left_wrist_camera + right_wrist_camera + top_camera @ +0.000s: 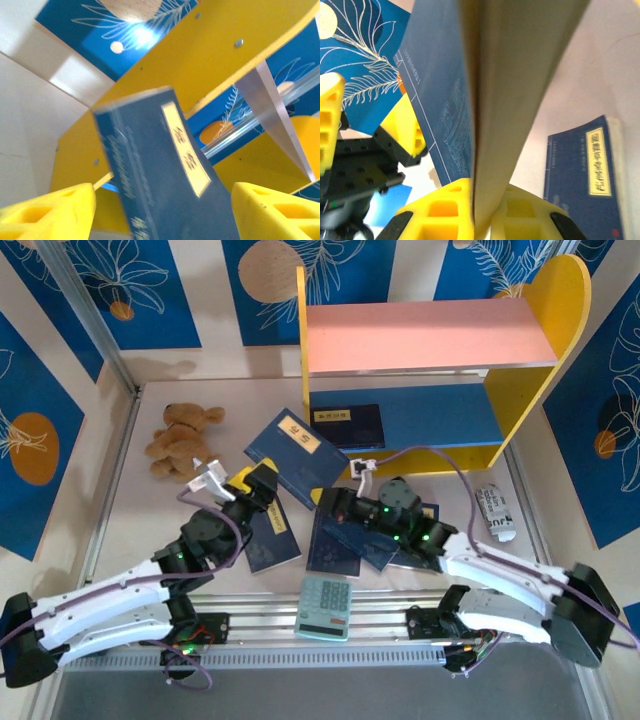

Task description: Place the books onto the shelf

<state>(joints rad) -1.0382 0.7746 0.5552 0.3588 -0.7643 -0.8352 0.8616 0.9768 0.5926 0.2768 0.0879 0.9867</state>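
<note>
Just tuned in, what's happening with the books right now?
A handover, it seems. The right gripper, jaws shut, pinches a book by its edge; the left gripper straddles the same book, jaws open. On the shelf's blue board lies another book; more books lie on the table.

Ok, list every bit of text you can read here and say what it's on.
Flat-lying book, yellow label: a column of Chinese characters, possibly including "草堂"; not surely legible.
Tilted book, yellow label: two Chinese characters, too blurred to read.
Shelved book, label: too small to read.
Calculator, keys: too small to read.
Silver wrapper, dark print: unreadable.
</note>
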